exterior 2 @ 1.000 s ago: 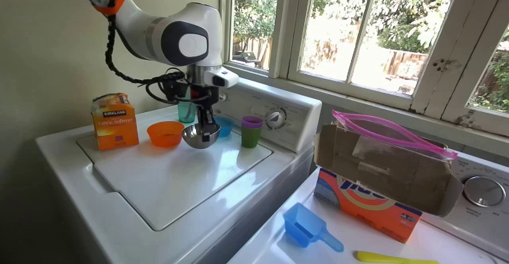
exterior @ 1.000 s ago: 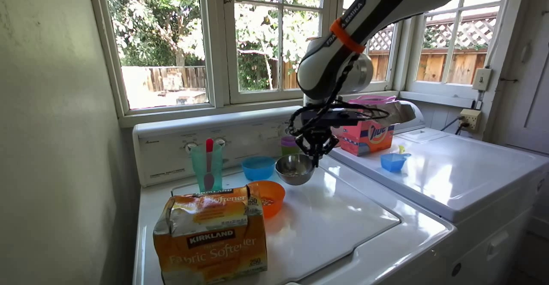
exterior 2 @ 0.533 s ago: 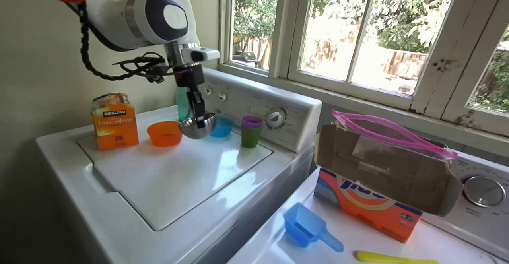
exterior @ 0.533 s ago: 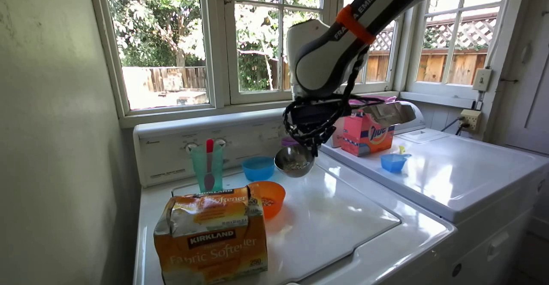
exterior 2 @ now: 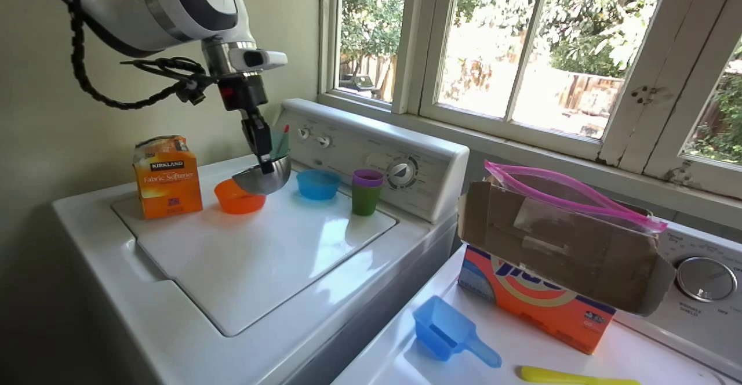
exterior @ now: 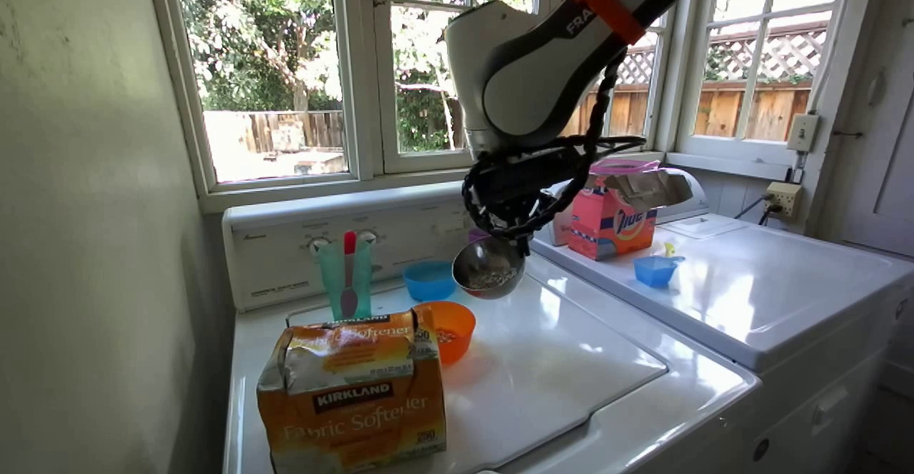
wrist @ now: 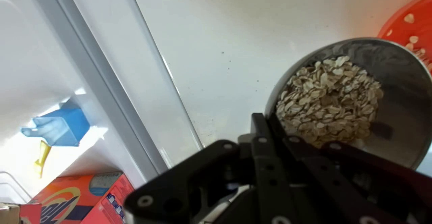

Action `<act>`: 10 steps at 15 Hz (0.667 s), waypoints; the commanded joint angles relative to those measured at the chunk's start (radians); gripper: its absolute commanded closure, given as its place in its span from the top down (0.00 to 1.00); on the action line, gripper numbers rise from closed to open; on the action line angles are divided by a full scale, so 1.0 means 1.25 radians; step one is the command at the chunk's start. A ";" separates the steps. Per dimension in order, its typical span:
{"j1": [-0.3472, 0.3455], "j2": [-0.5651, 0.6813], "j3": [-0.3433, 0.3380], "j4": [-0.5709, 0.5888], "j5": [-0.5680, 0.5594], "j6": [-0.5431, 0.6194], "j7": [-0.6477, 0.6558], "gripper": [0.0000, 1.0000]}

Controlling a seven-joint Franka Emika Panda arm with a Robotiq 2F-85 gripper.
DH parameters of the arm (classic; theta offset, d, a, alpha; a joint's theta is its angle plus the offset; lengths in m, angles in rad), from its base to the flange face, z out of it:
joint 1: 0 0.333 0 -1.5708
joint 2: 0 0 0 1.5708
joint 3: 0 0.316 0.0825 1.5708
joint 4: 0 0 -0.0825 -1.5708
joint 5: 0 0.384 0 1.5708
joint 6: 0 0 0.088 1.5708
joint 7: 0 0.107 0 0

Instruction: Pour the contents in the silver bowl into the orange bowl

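Note:
My gripper (wrist: 266, 118) is shut on the rim of the silver bowl (wrist: 406, 92), one finger inside and one outside. The shiny bowl is held above the white washer lid in both exterior views (exterior: 489, 270) (exterior 2: 271, 181). It is tilted, its low side toward the orange bowl. A heap of oat flakes (wrist: 327, 99) lies in it, toward the gripped side in the wrist view. The orange bowl (exterior 2: 237, 200) stands upright on the lid with some flakes inside. It is partly behind the silver bowl in the wrist view (wrist: 426, 9) and partly behind a box in an exterior view (exterior: 460, 345).
A blue bowl (exterior 2: 319, 185) stands close behind. A Kirkland softener box (exterior: 357, 406) is beside the orange bowl. A teal cup (exterior: 332, 274) with a red-handled spoon and a green cup (exterior 2: 366, 196) stand near the control panel. A Tide box (exterior 2: 533, 307) and blue scoop (exterior 2: 443, 327) are on the dryer.
The arm has carried the silver bowl up and across toward the orange bowl. The silver bowl has tilted further toward it. The orange bowl has not moved.

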State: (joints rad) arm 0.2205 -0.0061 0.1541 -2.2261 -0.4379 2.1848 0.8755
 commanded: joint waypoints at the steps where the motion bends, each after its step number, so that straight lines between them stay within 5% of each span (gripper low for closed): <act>1: -0.010 0.000 0.012 0.002 0.001 -0.001 -0.001 0.03; 10: -0.016 0.004 0.009 0.003 0.001 -0.001 -0.001 0.01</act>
State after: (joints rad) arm 0.2104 -0.0011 0.1545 -2.2242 -0.4378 2.1848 0.8747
